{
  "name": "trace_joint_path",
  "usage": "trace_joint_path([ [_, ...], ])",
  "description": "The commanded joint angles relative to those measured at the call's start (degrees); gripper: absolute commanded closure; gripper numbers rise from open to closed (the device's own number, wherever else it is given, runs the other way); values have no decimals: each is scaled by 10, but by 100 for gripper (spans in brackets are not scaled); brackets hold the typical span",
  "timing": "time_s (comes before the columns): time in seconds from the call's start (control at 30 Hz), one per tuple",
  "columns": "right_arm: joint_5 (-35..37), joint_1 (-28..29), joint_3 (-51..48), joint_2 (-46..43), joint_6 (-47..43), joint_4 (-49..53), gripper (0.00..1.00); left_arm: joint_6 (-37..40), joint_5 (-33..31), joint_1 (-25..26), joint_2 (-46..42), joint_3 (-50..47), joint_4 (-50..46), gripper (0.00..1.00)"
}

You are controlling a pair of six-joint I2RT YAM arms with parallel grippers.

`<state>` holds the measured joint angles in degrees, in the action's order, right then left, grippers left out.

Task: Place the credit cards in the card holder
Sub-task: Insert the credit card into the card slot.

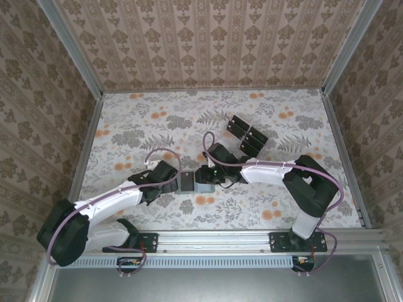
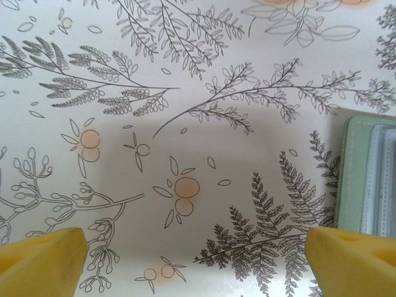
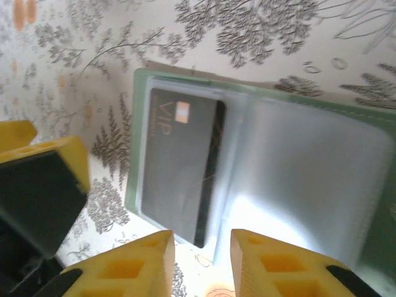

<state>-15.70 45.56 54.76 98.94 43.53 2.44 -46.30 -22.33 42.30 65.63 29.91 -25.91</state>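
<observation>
**One card seated, holder lying open between the arms**
The card holder (image 3: 297,167) lies open near the table (image 1: 126,126)'s near edge, mid-width, with a black card (image 3: 182,167) in its pocket. The right gripper (image 3: 201,266) is narrowly parted at its edge, pinching nothing. The left gripper (image 2: 198,266) is spread wide beside it, likely to steady it. The other credit cards (image 1: 247,133) lie toward the far right.

Table cover (image 1: 126,126): white ground, grey fern and leaf sprays, small orange fruits scattered through.

Walls (image 1: 208,44): tan paper, darker brown damask motifs set in vertical stripes.

Card holder (image 3: 140,124): pale grey-green border with lighter stitching and frosted clear sleeves (glare whitens the sleeve toward 4 o'clock in the right wrist view).

Sleeved card (image 3: 179,167): black, grey "VIP" lettering, pale chip square near its 12 o'clock end.

Loose credit cards (image 1: 247,135), at 2 o'clock from the top view's centre: black, tiny light marks.

Left gripper (image 2: 197,247) fingers (image 2: 43,260): yellow. Right gripper (image 3: 197,250) fingers (image 3: 133,266): yellow.

Arms (image 1: 107,204): white shells, black joints. Cables (image 1: 164,151): mauve.
</observation>
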Motion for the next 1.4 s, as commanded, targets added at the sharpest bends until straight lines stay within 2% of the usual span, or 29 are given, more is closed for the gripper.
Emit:
trace_joint_path([
  [0.0, 60, -3, 38, -23, -62, 84, 65, 8, -12, -5, -28, -12, -19, 0],
  [0.2, 65, -1, 77, -17, -95, 121, 65, 11, -4, -4, -71, -26, 0, 0],
  [0.5, 37, 9, 76, 9, -73, 88, 90, 7, 4, -4, -69, -35, 2, 0],
  [0.63, 27, 20, 83, 22, -67, 79, 97, 5, 6, -4, -63, -37, 8, 0],
  [1.37, 17, 46, 76, 80, -32, 39, 100, 3, 15, -4, -48, -42, 24, 0],
])
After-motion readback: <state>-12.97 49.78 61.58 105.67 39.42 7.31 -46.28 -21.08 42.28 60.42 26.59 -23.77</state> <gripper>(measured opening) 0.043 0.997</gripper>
